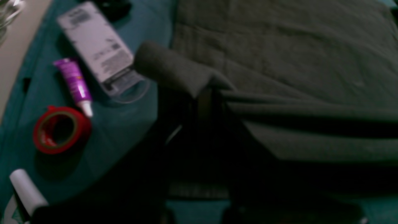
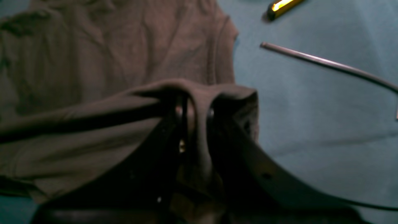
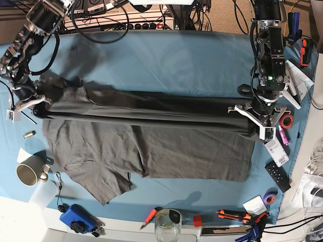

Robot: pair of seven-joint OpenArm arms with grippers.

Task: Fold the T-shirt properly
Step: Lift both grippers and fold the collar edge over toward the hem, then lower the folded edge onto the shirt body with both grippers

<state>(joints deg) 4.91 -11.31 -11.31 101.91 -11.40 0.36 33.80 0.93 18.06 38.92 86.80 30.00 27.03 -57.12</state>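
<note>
Two black grippers are clamped on the large dark grey-brown cotton T-shirt: the left gripper near the table's right edge, the right gripper near its left edge. A soft matte fold is held raised and taut between them across the light blue tablecloth; the remainder lies flat and creased toward the front edge. Beside the left gripper are noted a glossy red tape roll, a purple tube with a white cap and a white printed carton; its lettering is too blurred to be read.
</note>
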